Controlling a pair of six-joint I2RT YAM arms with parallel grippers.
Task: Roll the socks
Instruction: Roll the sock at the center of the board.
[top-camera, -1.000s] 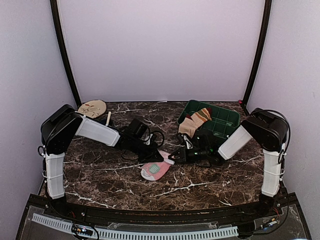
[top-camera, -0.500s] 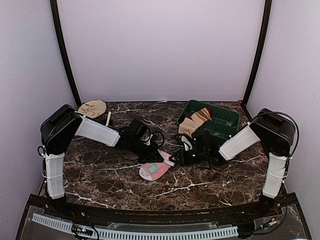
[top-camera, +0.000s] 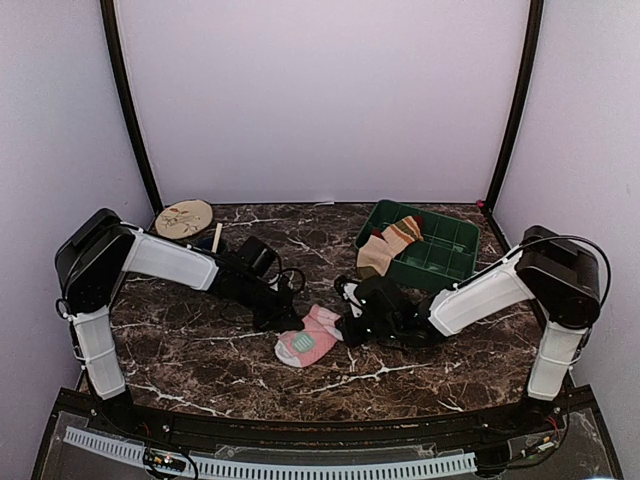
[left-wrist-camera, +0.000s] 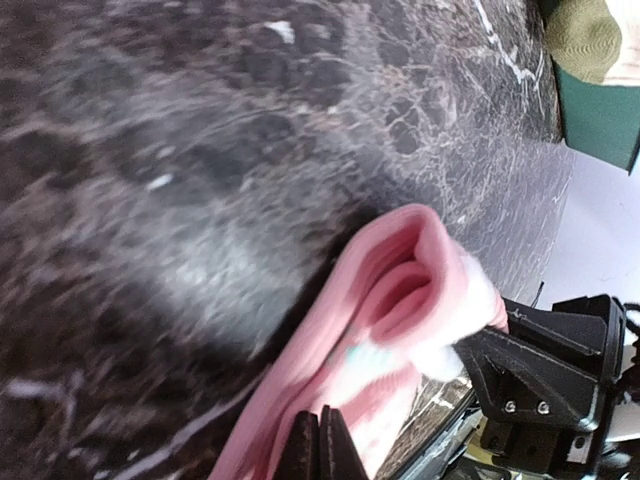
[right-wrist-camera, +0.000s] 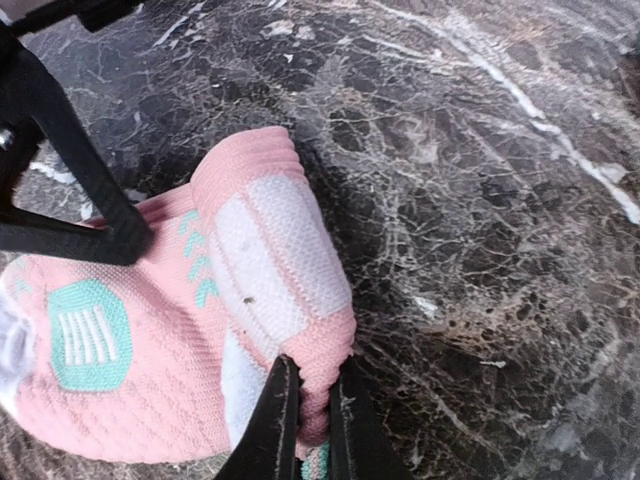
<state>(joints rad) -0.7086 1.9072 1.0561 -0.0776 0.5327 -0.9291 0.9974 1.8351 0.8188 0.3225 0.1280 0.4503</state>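
Right claw (right-wrist-camera: 312, 378) tight on pink sock (right-wrist-camera: 250, 260) cuff fold

Marble table (top-camera: 200, 350) holds pink sock (top-camera: 310, 338), green bin (top-camera: 436, 272), disc (top-camera: 184, 217).

- A green crate (top-camera: 447, 243) with a gridded inside sits at the far right of the dark marble table (top-camera: 200, 350).
- A round tan disc (top-camera: 184, 217) lies far left.

Pink sock (top-camera: 308, 340) sits mid marble table (top-camera: 200, 350). L gripper (top-camera: 290, 320) is at its left edge, R gripper (top-camera: 346, 322) at its right end. Green bin (top-camera: 445, 252) far right w/ a striped sock (top-camera: 388, 243) draped over its left rim.
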